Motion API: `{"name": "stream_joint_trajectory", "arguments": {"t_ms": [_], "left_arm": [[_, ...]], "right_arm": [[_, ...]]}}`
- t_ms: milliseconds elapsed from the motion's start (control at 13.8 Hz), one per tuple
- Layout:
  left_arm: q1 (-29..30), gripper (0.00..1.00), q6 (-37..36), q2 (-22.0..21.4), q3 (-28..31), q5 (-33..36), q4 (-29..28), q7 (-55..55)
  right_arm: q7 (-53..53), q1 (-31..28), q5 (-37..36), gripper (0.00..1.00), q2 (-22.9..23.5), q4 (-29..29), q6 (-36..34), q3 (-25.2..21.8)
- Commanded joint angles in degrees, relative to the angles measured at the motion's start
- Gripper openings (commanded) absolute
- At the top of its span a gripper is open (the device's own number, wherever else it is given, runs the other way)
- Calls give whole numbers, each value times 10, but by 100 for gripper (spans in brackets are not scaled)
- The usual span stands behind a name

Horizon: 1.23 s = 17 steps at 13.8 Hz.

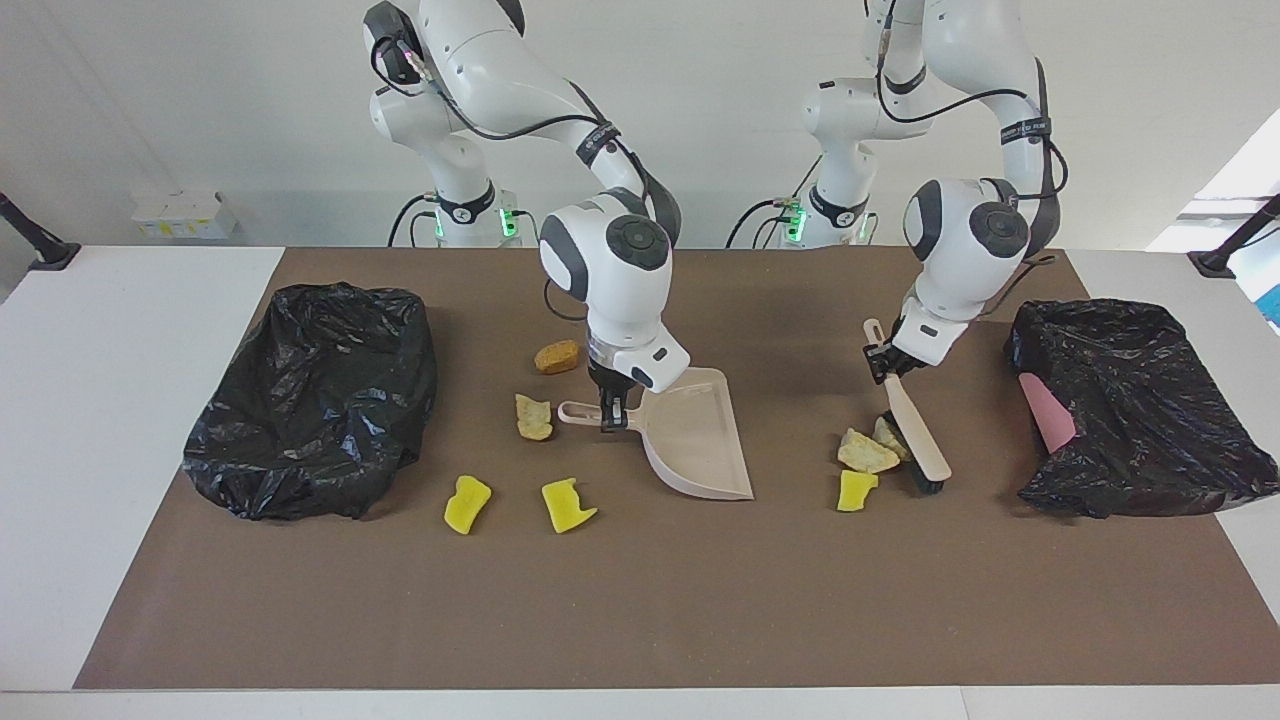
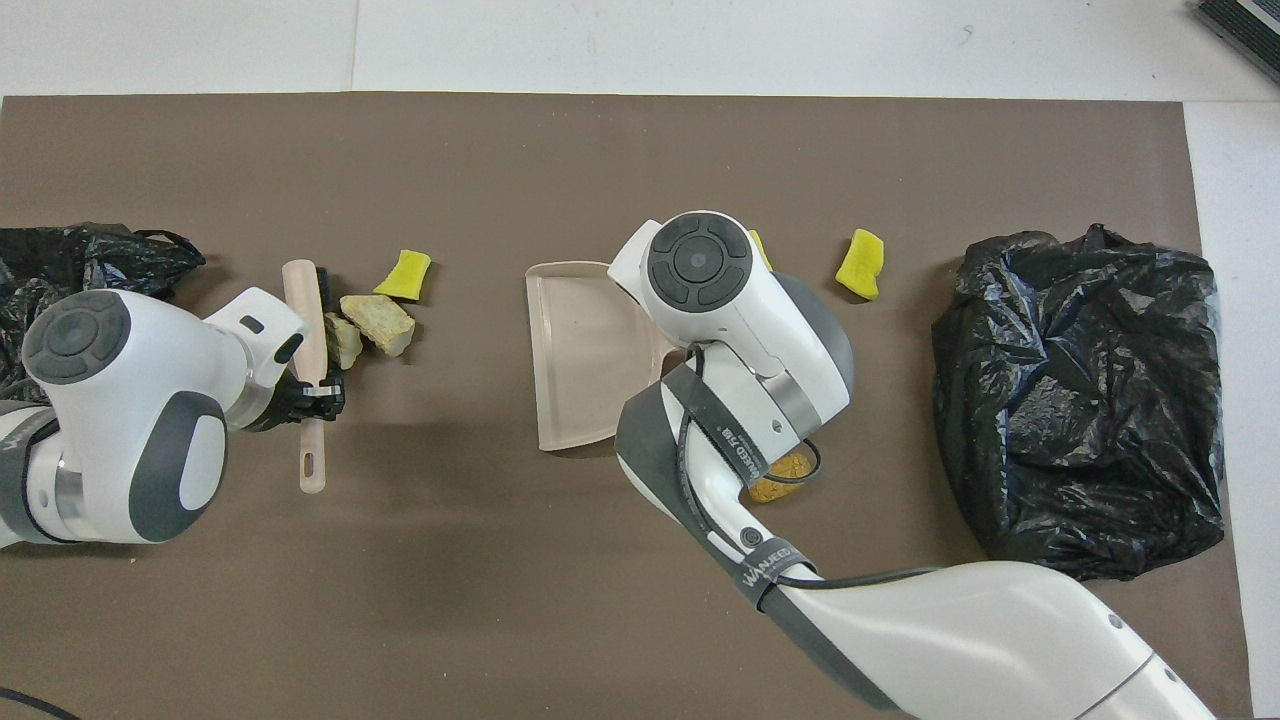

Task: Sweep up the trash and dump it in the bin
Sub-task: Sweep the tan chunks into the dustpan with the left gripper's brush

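The fingers [image 1: 610, 408] of the right gripper [image 1: 612, 418] are closed narrow on the thin handle of the dustpan [image 1: 700, 435], a smooth, pale beige plastic scoop that lies flat near the middle of the bench [image 1: 640, 620] with its wide lip turned toward the left arm's end. The left gripper [image 1: 884, 362] pinches the beige handle of the brush [image 1: 918, 432], whose dark bristles rest on the mat just beside a small heap of trash.

That heap holds three torn spongy chunks: a tan chunk [image 1: 866, 453], a greyer one [image 1: 889, 435] touching the bristles, and a bright yellow chunk [image 1: 856, 490] closer to the bench's edge farthest from the robots. Four more chunks lie toward the right arm's end: an orange-brown lump [image 1: 557, 356] closest to the robots, a tan-and-yellow piece [image 1: 533, 417] just beside the dustpan handle's tip, and two bright yellow pieces [image 1: 467, 504] [image 1: 567, 505] closer to the edge farthest from the robots, a little apart from each other.

A crinkled, glossy black bag [image 1: 315, 400] slumps at the right arm's end of the mat, and a second black bag [image 1: 1140, 410] sits at the left arm's end with a flat pink piece [image 1: 1048, 412] leaning against it. The bench is white, covered by a matte brown mat [image 2: 640, 150]. A plain white wall [image 1: 200, 100] stands at the robots' side.
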Motion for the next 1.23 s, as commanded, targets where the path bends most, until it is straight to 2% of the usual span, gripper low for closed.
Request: {"name": "stream_joint_trajectory", "arguments": {"t_ms": [0,217,723,1012,1157], "left_arm": [[-27,0,-4,9,2,-7,14,39],[-68,0,-11,0,2,-9,2,57],[-182,0,-4,-11,2,-103,0,43],[-207,0,-34,-12,-10,-134,14,42],[-197,0,-46,-33,-7,-140,29,42]], "right_arm": [[16,-3,1,0,-6,-6,-7,4],[26,-3,1,0,-6,-6,-6,5],[30,-3,1,0,-6,-5,-5,5],[32,-3,1,0,-7,-5,-6,5],[32,-3,0,0,-7,-5,-8,4]]}}
